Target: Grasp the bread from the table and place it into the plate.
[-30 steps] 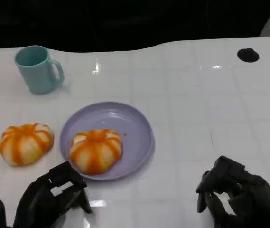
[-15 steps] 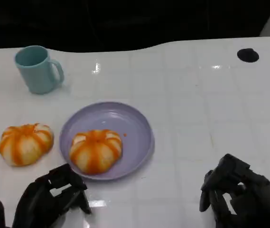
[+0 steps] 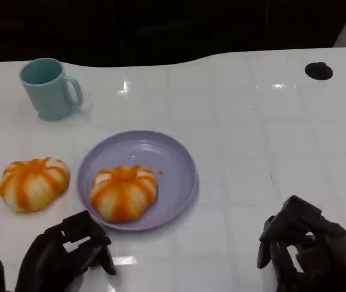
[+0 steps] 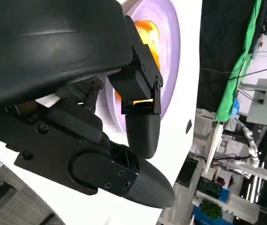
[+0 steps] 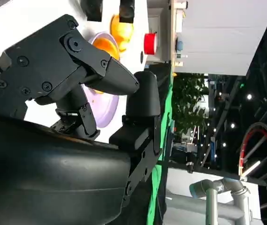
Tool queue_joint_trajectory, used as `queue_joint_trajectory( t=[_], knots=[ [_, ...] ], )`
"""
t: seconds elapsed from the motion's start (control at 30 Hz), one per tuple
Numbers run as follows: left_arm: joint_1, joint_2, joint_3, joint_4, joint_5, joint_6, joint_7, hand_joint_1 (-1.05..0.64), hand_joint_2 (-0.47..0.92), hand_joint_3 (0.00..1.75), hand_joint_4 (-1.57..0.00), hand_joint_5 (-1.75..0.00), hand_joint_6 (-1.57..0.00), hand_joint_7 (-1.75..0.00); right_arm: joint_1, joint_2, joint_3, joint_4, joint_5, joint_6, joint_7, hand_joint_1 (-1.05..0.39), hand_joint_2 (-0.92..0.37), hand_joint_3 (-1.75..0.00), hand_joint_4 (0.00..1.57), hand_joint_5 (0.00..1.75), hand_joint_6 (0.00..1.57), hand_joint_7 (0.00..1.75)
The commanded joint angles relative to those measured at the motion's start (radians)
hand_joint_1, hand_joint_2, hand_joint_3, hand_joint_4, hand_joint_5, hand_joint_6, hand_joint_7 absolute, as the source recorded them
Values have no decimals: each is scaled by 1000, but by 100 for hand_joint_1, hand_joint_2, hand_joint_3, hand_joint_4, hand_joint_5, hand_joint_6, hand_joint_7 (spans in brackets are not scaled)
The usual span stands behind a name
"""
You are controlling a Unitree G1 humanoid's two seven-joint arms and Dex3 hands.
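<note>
Right hand [image 3: 311, 250] has shifted slightly to the right over the last second; nothing else moved. Its fingers are curled in, holding nothing. Left hand [image 3: 63, 254] also empty, fingers closed together. One bread [image 3: 123, 193] already sits in the purple plate [image 3: 173, 159], just ahead of the left hand. Second bread [image 3: 33, 184] on the white table [image 3: 270, 140], ahead-left of that hand, beside the plate. Teal mug [image 3: 50, 88] farther ahead.
</note>
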Motion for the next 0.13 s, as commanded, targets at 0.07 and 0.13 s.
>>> queue_joint_trajectory(
  t=[0.07, 0.13],
  knots=[
    [19, 21, 16, 5, -11, 4, -12, -102, 79, 0, -76, -168, -90, -115, -4, 3, -14, 6, 2, -13, 1, -29, -47, -119, 76, 175, 65, 158],
    [22, 22, 14, -1, -2, 5, -2, -103, 79, 0, -77, -168, -90, -115, -5, 4, -17, 5, -1, -11, -3, -29, -47, -118, 76, 175, 65, 158]
  ],
)
